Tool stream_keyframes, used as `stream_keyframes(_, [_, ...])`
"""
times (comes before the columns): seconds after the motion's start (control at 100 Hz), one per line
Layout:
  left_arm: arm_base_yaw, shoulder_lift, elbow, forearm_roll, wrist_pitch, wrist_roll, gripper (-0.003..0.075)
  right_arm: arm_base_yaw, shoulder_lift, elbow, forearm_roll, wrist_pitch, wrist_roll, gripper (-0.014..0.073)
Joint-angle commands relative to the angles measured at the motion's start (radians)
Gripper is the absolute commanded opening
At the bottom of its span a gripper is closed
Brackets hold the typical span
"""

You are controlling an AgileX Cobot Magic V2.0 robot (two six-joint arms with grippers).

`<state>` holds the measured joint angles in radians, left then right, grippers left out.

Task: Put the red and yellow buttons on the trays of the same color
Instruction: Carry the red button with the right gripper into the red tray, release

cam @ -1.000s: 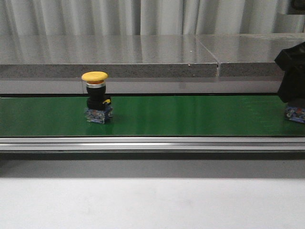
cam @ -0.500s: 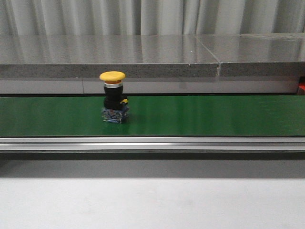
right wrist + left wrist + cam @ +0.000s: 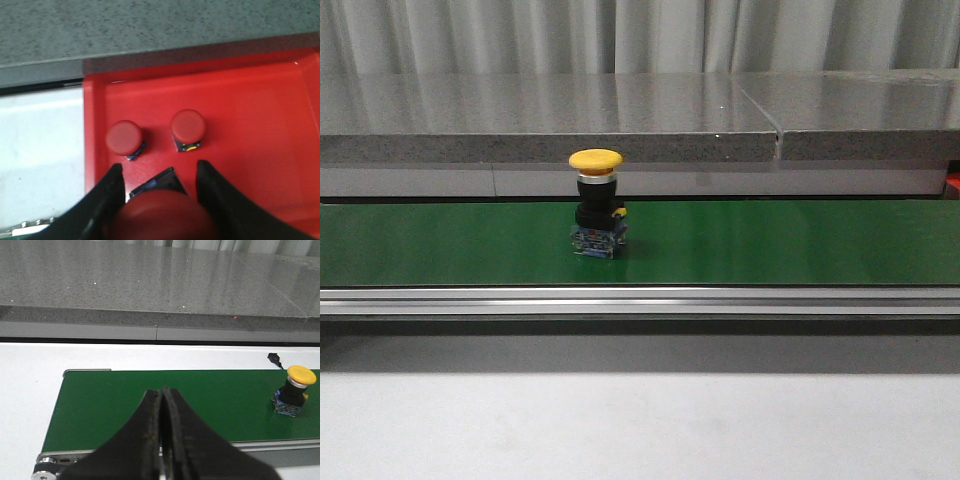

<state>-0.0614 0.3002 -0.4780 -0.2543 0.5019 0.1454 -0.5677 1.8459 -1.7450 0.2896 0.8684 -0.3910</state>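
Front: yellow button [image 3: 597,203] upright on the green belt [image 3: 770,245], a bit left of centre, grey bench [image 3: 620,110] behind. Neither arm in this view.

Left wrist: left end effector [image 3: 162,430] fingers pressed together, empty, hovering over the near end of the belt. Yellow button sits well off to one side of it, apart from the fingers. Yellow tray not visible in any view.

Right wrist: right end effector [image 3: 159,200] over the red tray [image 3: 260,125], fingers spread around a red button [image 3: 157,217] with dark gaps showing on both sides; can't tell if the pads actually touch it. Two more red buttons [image 3: 124,138] [image 3: 188,126] already stand in the tray just beyond.

Advice, right arm: release only with the base flat on the tray floor, then lift straight up so the fingers don't clip the two neighbours. Left arm: spread fingers before approaching, grip the black body below the cap, not the cap.
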Motion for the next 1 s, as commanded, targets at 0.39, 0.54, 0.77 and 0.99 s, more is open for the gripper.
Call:
stream_keyframes(0.39, [-0.009, 0.008, -0.027, -0.017, -0.069, -0.001, -0.0019, -0.113, 0.165, -0.084, 0.072, -0.047, 0.002, 0.0039])
stream_keyframes(0.54, [-0.009, 0.008, -0.027, -0.017, -0.069, -0.001, -0.0019, -0.101, 0.209, -0.084, 0.088, -0.06, 0.001, 0.0039])
stream_keyframes(0.77, [-0.009, 0.008, -0.027, -0.017, -0.069, -0.001, -0.0019, -0.094, 0.25, -0.083, 0.07, -0.089, 0.0, 0.0039])
stream_keyframes(0.99, [-0.009, 0.008, -0.027, -0.017, -0.069, -0.001, -0.0019, -0.094, 0.281, -0.083, 0.068, -0.112, 0.0, 0.0039])
